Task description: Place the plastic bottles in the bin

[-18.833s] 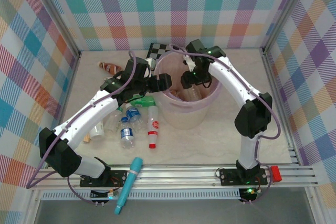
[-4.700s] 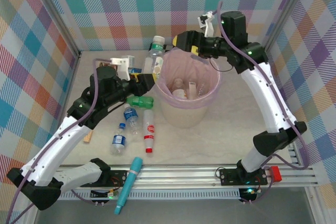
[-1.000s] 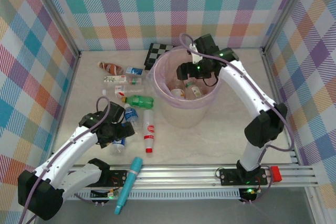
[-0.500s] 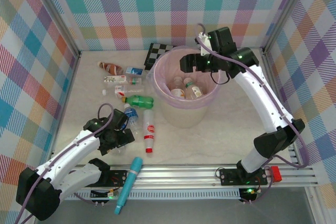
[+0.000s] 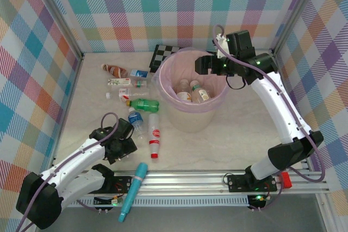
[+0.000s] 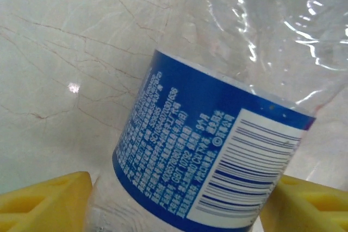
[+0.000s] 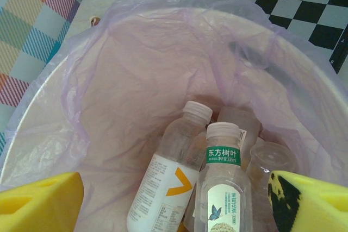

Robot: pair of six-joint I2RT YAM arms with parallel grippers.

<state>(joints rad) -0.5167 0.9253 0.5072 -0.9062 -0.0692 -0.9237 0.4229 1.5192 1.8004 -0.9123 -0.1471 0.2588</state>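
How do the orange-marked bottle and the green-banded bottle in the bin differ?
The orange-marked bottle leans; the green-banded bottle stands straighter. The first's label is white with an orange chevron, the second's has a green band and butterfly. Both are clear, white-capped, in the bin.

my pale marbled table [image 5: 239,134] carries the round pink-lined plastic bin [image 5: 187,118], a black-and-white checkerboard [image 5: 163,52] behind it, and bottles lying left of it: a brown-labelled bottle [image 5: 113,70], a green plastic bottle [image 5: 144,104], a red-capped white bottle [image 5: 155,134], a blue-labelled clear bottle [image 6: 206,156].
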